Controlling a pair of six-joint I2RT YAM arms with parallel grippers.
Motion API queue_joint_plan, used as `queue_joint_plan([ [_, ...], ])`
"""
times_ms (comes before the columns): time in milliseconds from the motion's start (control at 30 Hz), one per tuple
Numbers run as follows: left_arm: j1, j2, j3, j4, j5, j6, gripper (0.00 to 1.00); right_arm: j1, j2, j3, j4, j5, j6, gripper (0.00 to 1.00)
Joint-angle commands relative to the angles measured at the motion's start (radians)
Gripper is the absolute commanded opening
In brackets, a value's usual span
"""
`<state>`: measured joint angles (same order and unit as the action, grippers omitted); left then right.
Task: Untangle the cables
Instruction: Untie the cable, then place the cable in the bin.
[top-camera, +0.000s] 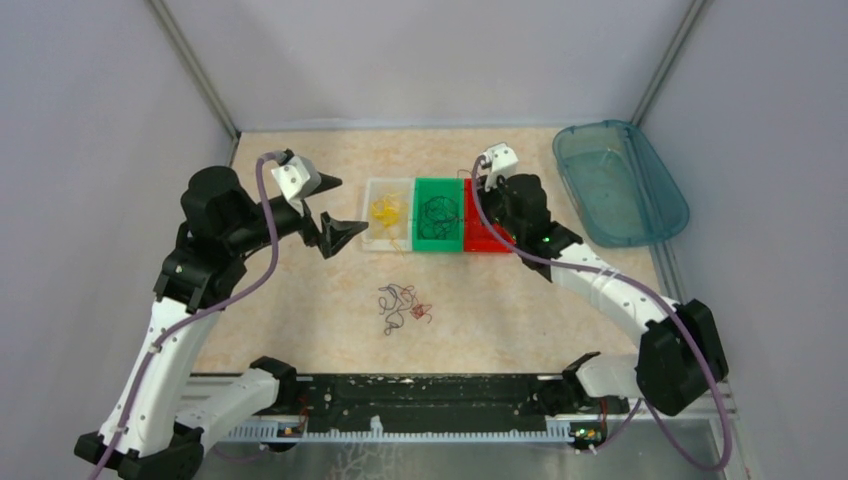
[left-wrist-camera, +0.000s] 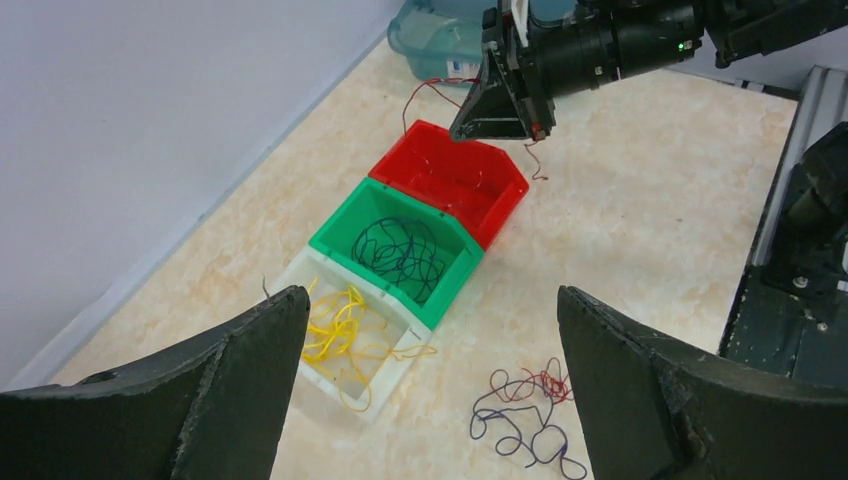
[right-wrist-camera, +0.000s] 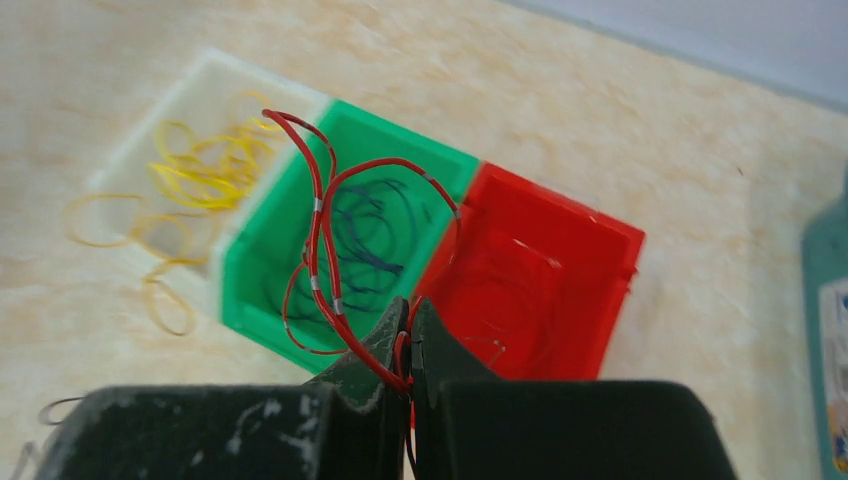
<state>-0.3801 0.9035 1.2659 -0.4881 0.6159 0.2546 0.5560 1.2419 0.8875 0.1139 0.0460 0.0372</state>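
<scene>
A beige marbled tabletop (top-camera: 300, 300) sits between plain grey walls (top-camera: 100, 100); the left gripper (top-camera: 338, 207) hangs with its tapered black fingers spread wide, touching nothing, beside the white bin (top-camera: 390, 181) of curly yellow wires (top-camera: 387, 210); the right gripper (right-wrist-camera: 408, 320) is clenched on a thin looping red wire (right-wrist-camera: 318, 200) above the glossy red bin (right-wrist-camera: 570, 205); dark wires (top-camera: 438, 212) lie in the green bin (top-camera: 437, 182); a dark-and-red tangle (top-camera: 402, 305) lies loose on the tabletop.

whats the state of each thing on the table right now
left gripper, open, empty
right gripper, shut on red cable
red cable, lifted above the bins
white bin, holds yellow cables, some spilling out
green bin, holds dark cables
red bin, contents unclear
loose cables, tangled, outside the bins
</scene>
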Motion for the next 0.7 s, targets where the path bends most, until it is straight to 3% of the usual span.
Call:
queue_joint_plan([
  [0,-0.003,-0.007,0.023,-0.049,-0.039,0.061,0.99,-0.045,0.082,0.058,-0.069,0.209,-0.043,0.0],
  [367,-0.003,-0.018,0.022,-0.079,-0.057,0.079,0.99,-0.089,0.312,0.175,-0.062,0.339,-0.04,0.0],
  [667,-0.003,-0.011,0.056,-0.119,-0.068,0.114,0.99,-0.1,0.465,0.274,-0.048,0.326,-0.035,0.0],
])
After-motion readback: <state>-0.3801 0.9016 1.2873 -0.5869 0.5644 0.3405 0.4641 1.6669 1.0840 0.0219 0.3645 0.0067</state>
